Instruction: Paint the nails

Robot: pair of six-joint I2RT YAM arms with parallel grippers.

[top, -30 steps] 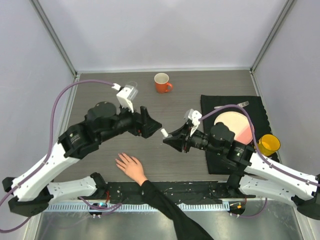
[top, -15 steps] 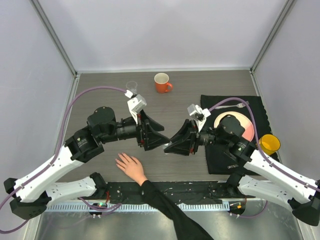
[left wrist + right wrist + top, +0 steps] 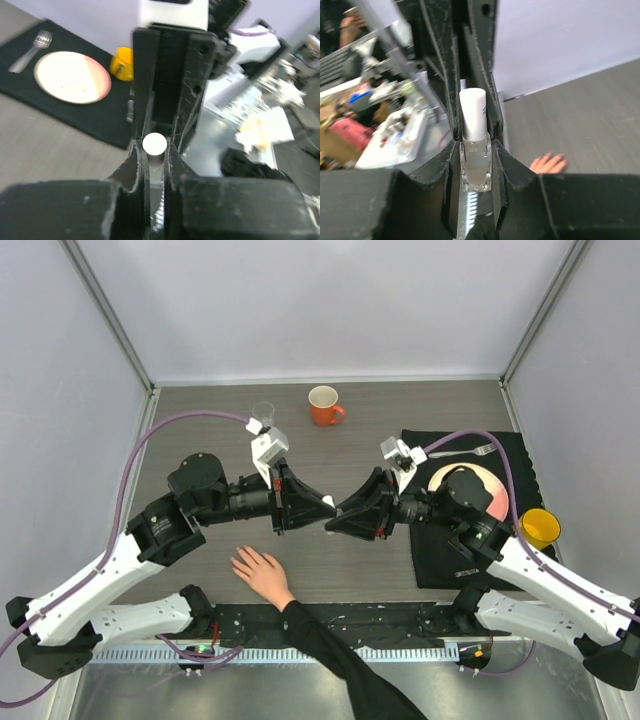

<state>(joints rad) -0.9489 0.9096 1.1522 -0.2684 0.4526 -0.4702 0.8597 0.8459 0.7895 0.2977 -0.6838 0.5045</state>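
The two arms are meeting nose to nose over the middle of the bench [image 3: 200,420]. The right gripper [image 3: 476,150] is clamping the clear bottle [image 3: 475,167] by its flat sides, upright between the fingers. The left gripper [image 3: 155,150] is pinching closed on the white cap [image 3: 154,143], one finger on each side of it. From above, the bottle is hiding between the two sets of fingers.

The nails [image 3: 238,558] are sitting at about 7 o'clock from that meeting point, on a bare hand [image 3: 262,575] lying flat on the bench near the front edge, fingers spread toward 10 o'clock. They are too small to make out singly. A mug [image 3: 323,405] is standing at 12 o'clock, and a plate [image 3: 470,490] is lying on a black mat [image 3: 440,550] at 3 o'clock.

Judging from this, the cap is being readied for unscrewing, and no painting is under way yet.

The nails are looking hard and smooth, but they belong to a living hand that is soft and may be shifting. Nothing there is asking for a grip; only the brush tip should be touching, and lightly. The bottle is likely light, slick and breakable. It is best held low on the body, with the cap taken by its round sides. A twist may be trying to spin the bottle in the right gripper.
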